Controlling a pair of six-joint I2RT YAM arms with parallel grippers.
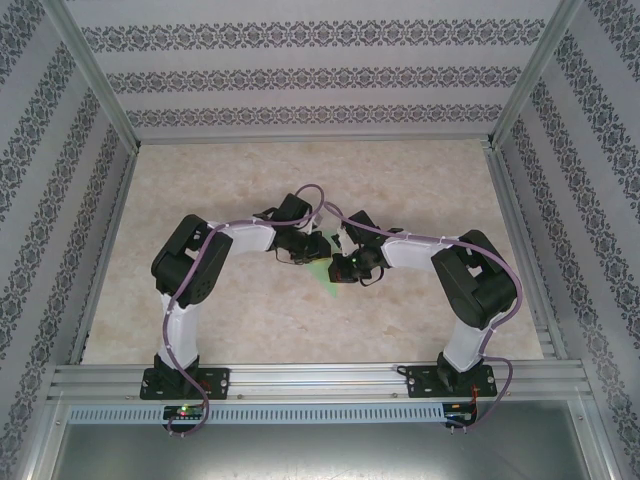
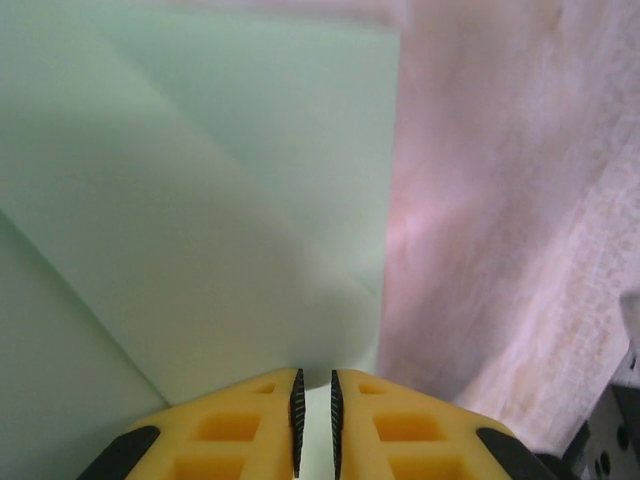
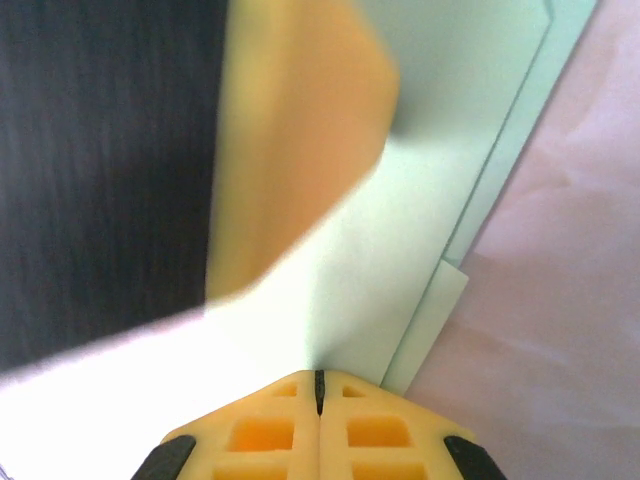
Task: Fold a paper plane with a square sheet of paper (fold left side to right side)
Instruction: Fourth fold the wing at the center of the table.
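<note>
The pale green sheet of paper (image 1: 324, 277) lies part-folded on the table, mostly hidden under both wrists. In the left wrist view flat, straight-edged layers of the paper (image 2: 200, 200) lie beneath my left gripper (image 2: 316, 385). Its jaws stand a narrow slit apart with pale paper in the slit. My left gripper (image 1: 318, 250) and right gripper (image 1: 341, 266) meet over the sheet. My right gripper (image 3: 320, 378) is shut, tips down on the paper (image 3: 400, 250), whose layered edges show to the right. A blurred yellow finger (image 3: 300, 150) of the left gripper is just ahead of it.
The marbled beige table (image 1: 250, 310) spreads round the paper, with bare surface (image 2: 500, 200) right of it. Aluminium rails (image 1: 320, 377) run along the near edge, and patterned walls (image 1: 300, 80) close off the back and sides.
</note>
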